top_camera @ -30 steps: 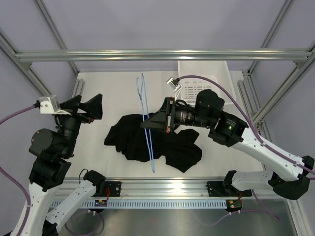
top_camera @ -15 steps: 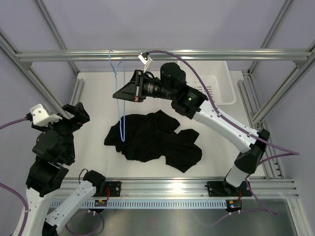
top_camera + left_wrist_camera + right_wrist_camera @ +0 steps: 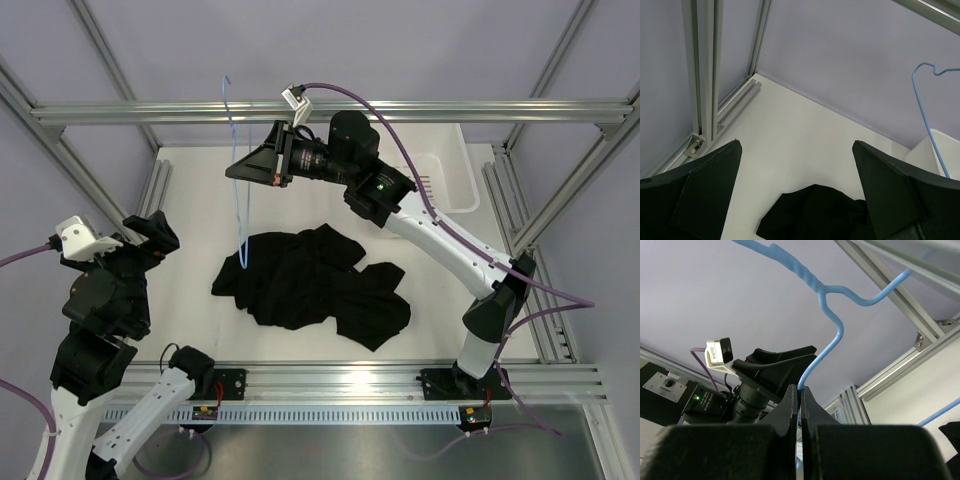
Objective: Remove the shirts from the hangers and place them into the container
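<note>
Hanger (image 3: 238,200) dangles from right tool (image 3: 232,172), over shirt (image 3: 310,290) edge.

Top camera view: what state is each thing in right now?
Black shirt: off its hanger, crumpled on the table.
Blue hanger: bare, held up.
White basket: partly hidden, no shirt seen inside.
Left end effector: open, empty.
Right end effector: shut on blue hanger.

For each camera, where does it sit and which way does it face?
Top external: above and behind, looking down on the black shirt, left arm and right arm.
Left wrist: faces the table, far left corner, through the open left gripper.
Right wrist: looks past the shut right gripper pinching the blue hanger, toward the left arm.
Shared: all three show the hanger.
</note>
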Action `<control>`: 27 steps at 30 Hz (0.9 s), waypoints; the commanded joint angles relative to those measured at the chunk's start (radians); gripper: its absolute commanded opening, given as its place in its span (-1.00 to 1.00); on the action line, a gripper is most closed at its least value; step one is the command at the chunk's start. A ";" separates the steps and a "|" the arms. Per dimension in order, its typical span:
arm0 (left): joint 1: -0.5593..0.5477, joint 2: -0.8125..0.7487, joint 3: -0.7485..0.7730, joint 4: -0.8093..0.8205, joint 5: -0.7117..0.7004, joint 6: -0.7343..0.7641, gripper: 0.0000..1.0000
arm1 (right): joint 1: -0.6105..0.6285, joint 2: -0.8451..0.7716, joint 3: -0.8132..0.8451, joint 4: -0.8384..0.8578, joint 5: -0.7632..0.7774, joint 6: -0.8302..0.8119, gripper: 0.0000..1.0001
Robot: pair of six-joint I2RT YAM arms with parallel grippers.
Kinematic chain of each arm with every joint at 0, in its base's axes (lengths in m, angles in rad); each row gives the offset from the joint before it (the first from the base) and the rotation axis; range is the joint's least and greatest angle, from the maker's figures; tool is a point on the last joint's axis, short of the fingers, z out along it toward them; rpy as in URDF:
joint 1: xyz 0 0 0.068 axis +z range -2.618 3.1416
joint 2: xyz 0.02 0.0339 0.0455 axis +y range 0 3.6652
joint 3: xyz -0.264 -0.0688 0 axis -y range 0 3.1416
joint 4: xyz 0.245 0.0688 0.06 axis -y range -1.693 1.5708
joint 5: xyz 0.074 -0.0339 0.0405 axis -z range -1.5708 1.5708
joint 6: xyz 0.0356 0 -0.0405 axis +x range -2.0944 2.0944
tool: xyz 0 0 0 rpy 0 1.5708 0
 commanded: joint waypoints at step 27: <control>-0.002 -0.035 -0.023 0.040 0.012 0.003 0.98 | 0.084 -0.037 -0.151 0.059 0.258 -0.019 -1.00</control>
